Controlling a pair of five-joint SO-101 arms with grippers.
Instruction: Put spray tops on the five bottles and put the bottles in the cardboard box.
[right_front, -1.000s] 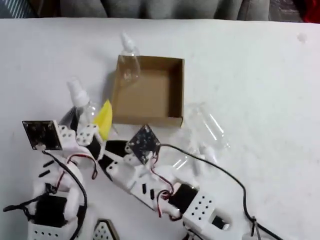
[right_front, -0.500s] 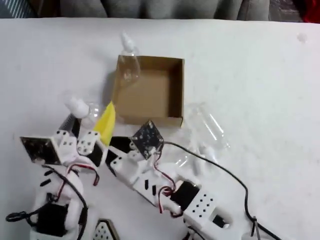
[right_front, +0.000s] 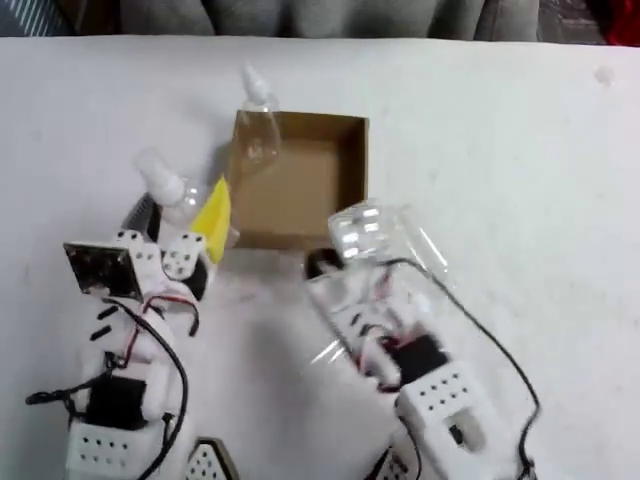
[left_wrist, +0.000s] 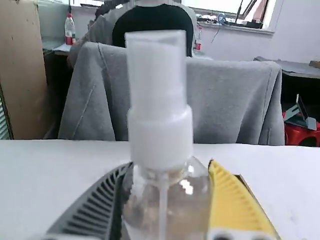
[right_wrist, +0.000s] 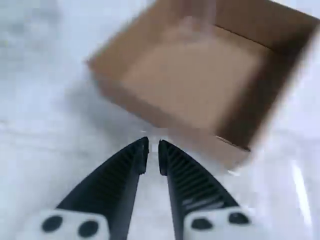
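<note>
Left tool (left_wrist: 170, 172): clamped on the body of a capped bottle (left_wrist: 160, 145), leaving the spray top free for boxing.
Right tool (right_wrist: 152, 150): nearly closed, empty, just short of the cardboard box (right_wrist: 167, 120) wall.
Second bottle (right_front: 258, 130): beyond left tool, leaning in box corner, judged packed.

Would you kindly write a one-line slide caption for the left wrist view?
Left gripper holds a clear bottle fitted with a white spray top, with the white table beyond.
</note>
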